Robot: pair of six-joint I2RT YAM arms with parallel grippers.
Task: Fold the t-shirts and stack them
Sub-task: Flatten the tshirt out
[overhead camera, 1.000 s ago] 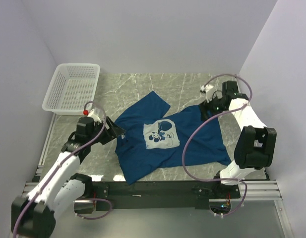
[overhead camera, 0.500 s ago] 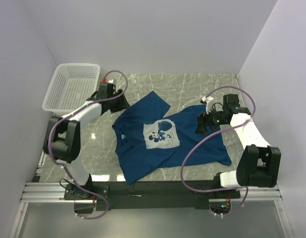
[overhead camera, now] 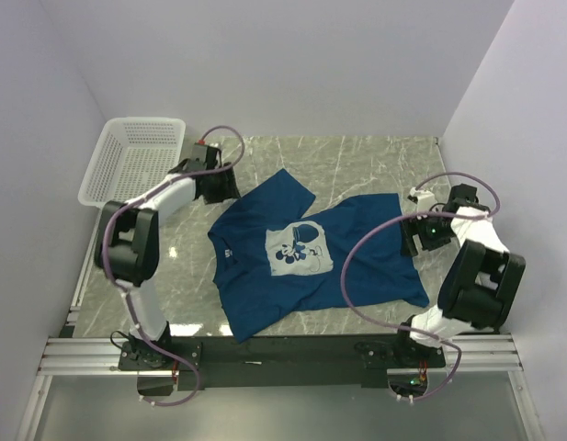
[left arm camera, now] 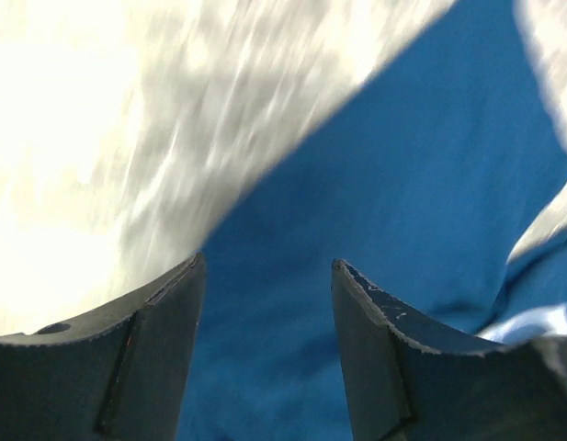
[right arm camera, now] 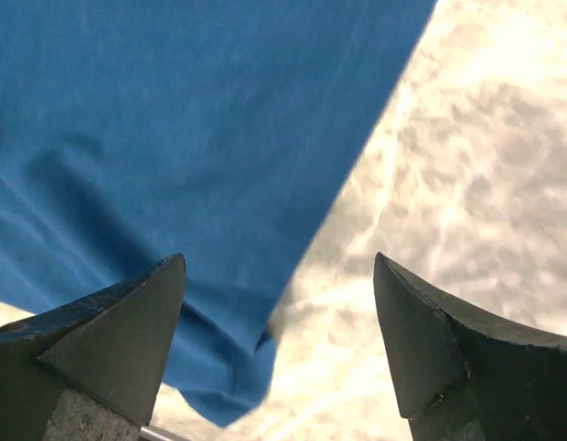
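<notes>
The shirt [overhead camera: 357, 257] is spread flat on the table [overhead camera: 357, 156], print up, roughly midway between the two arms. Its long axis runs across the table. The neck is turned toward the left side and the hem toward the right, with the whole garment skewed a little so that one sleeve points to the far edge and the other to the near edge. A basket [overhead camera: 136, 165] is set at the far left corner, apart from the cloth.

The left hand [overhead camera: 226, 188] is placed just beside the far sleeve, on its left edge. In the left wrist view its fingers are seen moderately spread and holding nothing, with blue cloth lying between them and the sleeve's edge running off diagonally. The right hand [overhead camera: 412, 242] is placed at the hem, on the right edge of the cloth. In the right wrist view its fingers are seen wide apart and empty, with the hem edge and a lower corner of cloth lying between them.

It is judged that no fold has been made yet. The far sleeve lies to the right of the left hand, and the hem lies to the left of the right hand, so each end of the long axis is covered by the nearer arm. The near sleeve is left well apart from both hands. Whether either hand touches the cloth cannot be told.
</notes>
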